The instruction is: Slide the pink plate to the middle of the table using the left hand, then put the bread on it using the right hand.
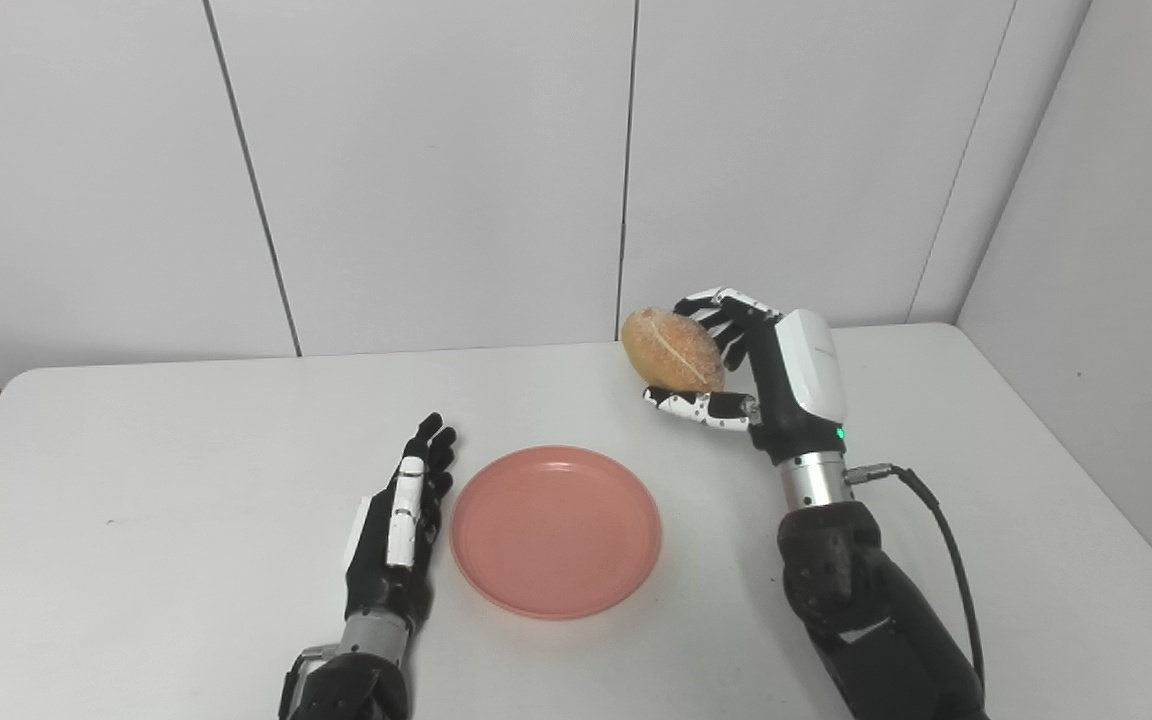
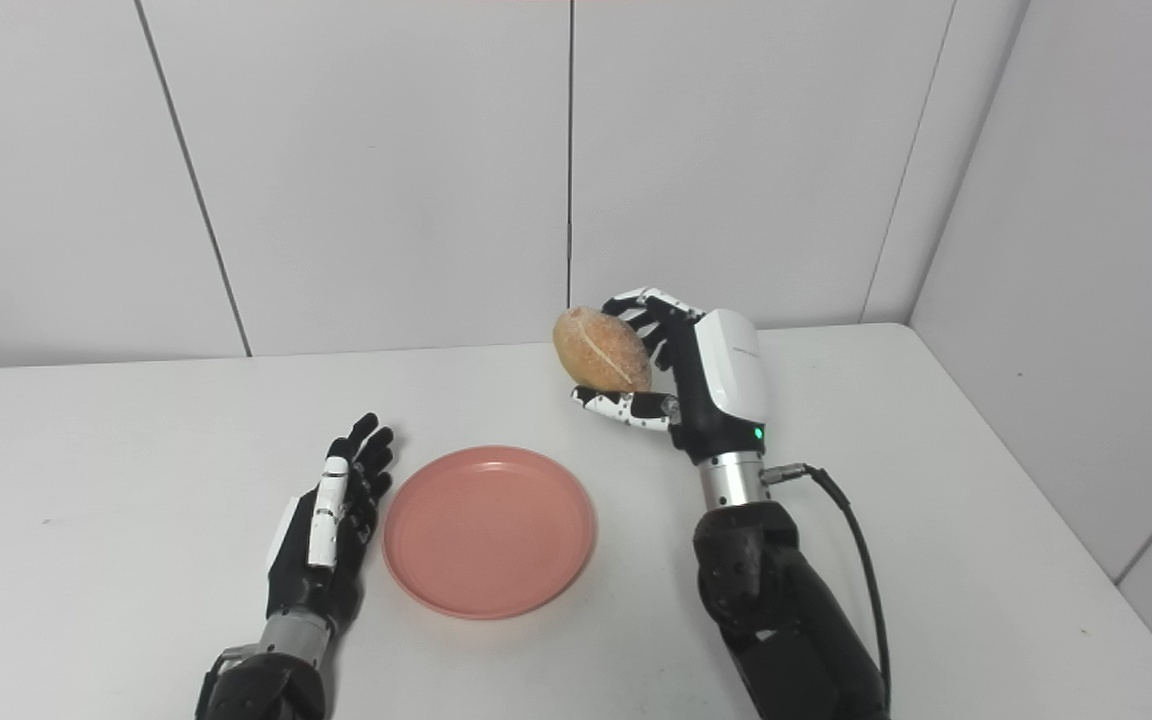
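The pink plate (image 1: 556, 530) lies flat near the middle of the white table (image 1: 136, 480), with nothing on it. My left hand (image 1: 401, 525) rests open just left of the plate's rim, fingers straight and pointing away from me, close to the rim. My right hand (image 1: 761, 375) is raised above the table behind and to the right of the plate, shut on the bread (image 1: 672, 349), a round brown roll held between thumb and fingers. The bread hangs clear of the table surface.
White wall panels (image 1: 436, 170) stand right behind the table's far edge and along its right side. A black cable (image 1: 946, 540) runs from my right wrist down along the forearm.
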`<state>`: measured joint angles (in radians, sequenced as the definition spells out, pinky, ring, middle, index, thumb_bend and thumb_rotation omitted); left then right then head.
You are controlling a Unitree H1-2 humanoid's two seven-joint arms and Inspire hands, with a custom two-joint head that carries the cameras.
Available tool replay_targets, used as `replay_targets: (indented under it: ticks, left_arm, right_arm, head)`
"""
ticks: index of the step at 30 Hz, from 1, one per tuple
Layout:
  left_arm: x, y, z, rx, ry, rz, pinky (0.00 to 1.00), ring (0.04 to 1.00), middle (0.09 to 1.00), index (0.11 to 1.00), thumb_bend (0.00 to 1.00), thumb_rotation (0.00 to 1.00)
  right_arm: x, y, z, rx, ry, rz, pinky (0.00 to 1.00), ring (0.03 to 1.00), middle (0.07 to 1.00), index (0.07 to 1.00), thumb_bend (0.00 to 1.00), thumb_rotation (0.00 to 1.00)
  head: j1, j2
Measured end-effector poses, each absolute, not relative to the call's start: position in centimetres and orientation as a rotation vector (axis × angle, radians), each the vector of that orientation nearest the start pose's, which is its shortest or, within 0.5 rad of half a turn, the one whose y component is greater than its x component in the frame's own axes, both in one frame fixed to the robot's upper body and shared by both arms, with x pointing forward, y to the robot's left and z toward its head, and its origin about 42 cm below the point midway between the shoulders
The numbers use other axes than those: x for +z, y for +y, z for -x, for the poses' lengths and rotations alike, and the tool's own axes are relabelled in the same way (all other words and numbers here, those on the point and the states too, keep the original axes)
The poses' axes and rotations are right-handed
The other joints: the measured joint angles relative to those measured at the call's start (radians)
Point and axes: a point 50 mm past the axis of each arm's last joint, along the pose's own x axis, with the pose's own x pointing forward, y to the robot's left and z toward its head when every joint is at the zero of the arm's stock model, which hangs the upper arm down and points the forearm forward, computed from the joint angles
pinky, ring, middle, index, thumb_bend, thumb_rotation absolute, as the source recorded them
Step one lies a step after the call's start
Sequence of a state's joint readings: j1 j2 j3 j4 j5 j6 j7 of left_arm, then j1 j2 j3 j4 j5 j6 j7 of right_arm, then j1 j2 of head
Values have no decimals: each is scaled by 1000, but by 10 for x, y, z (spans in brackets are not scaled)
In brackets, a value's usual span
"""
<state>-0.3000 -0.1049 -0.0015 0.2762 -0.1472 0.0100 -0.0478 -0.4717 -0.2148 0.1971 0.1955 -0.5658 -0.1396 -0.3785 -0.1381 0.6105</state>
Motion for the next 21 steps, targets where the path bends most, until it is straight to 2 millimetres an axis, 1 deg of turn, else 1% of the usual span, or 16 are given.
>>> replay_targets:
  ticks: [2,3,4,6,10,15,19,20,21]
  left_arm:
    - [117,136,-374,-146,2,254,1000,973,941,916,451,1000]
    - [117,135,-374,-144,3,258,1000,968,937,914,444,1000]
    - [117,135,-374,-142,3,258,1000,967,937,914,439,1000]
    - [117,136,-374,-136,5,260,1000,968,938,914,435,1000]
    - [118,135,-374,-130,6,267,1000,966,937,911,416,1000]
    - [118,134,-374,-131,5,269,1000,964,935,908,415,1000]
    - [118,134,-374,-131,4,270,1000,967,937,909,416,1000]
    - [118,133,-374,-131,4,270,1000,965,936,908,416,1000]
    - [119,133,-374,-131,2,271,998,962,934,906,415,1000]
  right_arm:
    - [214,-195,-409,-92,-589,718,274,362,451,525,515,0]
    - [213,-190,-406,-70,-589,717,311,397,457,525,515,0]
    - [211,-184,-402,-43,-591,717,326,412,460,525,516,0]
    - [206,-172,-397,5,-584,722,323,414,455,527,516,0]
    - [194,-157,-392,68,-563,736,341,435,455,526,517,0]
    - [176,-152,-392,135,-545,754,366,453,464,525,516,0]
    - [157,-149,-387,206,-497,798,326,424,454,530,515,0]
    - [155,-148,-386,219,-491,807,308,404,445,534,514,0]
    - [152,-146,-384,237,-485,819,319,416,447,533,514,0]
  head:
    - [2,2]
    - [2,2]
    - [5,6]
    - [8,8]
    - [15,11]
    - [20,14]
    - [25,18]
    - [26,20]
    - [26,20]
